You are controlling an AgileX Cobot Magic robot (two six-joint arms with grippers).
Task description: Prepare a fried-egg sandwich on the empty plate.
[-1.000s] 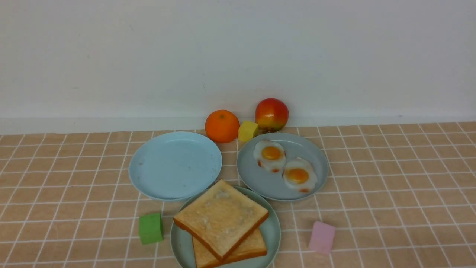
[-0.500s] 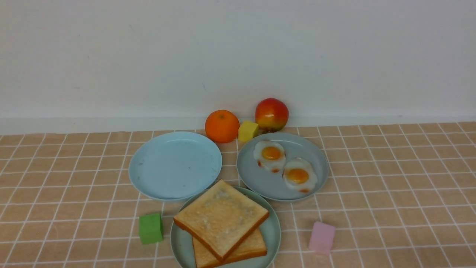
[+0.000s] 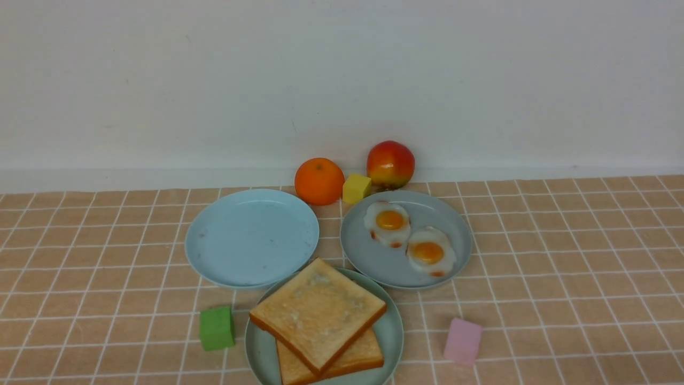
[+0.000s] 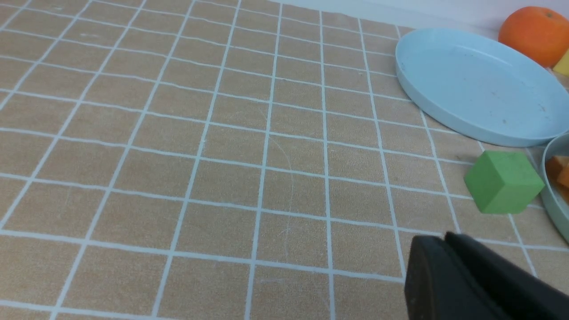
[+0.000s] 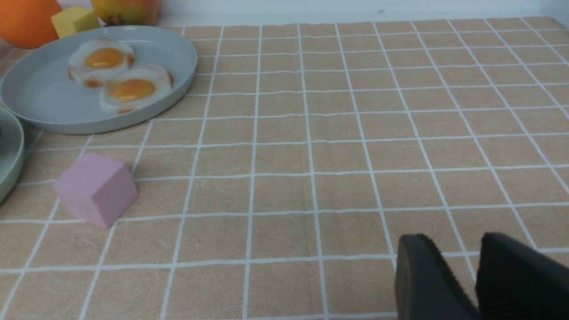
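Two golden toast slices, one (image 3: 318, 313) stacked askew on the other (image 3: 352, 358), lie on the mint-green plate (image 3: 393, 326) at the front. Two fried eggs (image 3: 389, 222) (image 3: 429, 254) lie on the grey-blue plate (image 3: 374, 262). The sky-blue plate (image 3: 251, 238) is bare. Neither arm shows in the front view. In the left wrist view my left gripper (image 4: 444, 238) is shut and empty, above the cloth left of the green cube (image 4: 502, 182). In the right wrist view my right gripper (image 5: 453, 242) has its fingers slightly apart, holds nothing, and is right of the pink cube (image 5: 95, 189).
An orange (image 3: 319, 181), a yellow cube (image 3: 356, 187) and a red apple (image 3: 390, 164) stand by the back wall. The green cube (image 3: 216, 328) sits left of the mint-green plate, the pink cube (image 3: 463, 340) to its right. A tan tiled cloth (image 3: 561, 256) covers the table.
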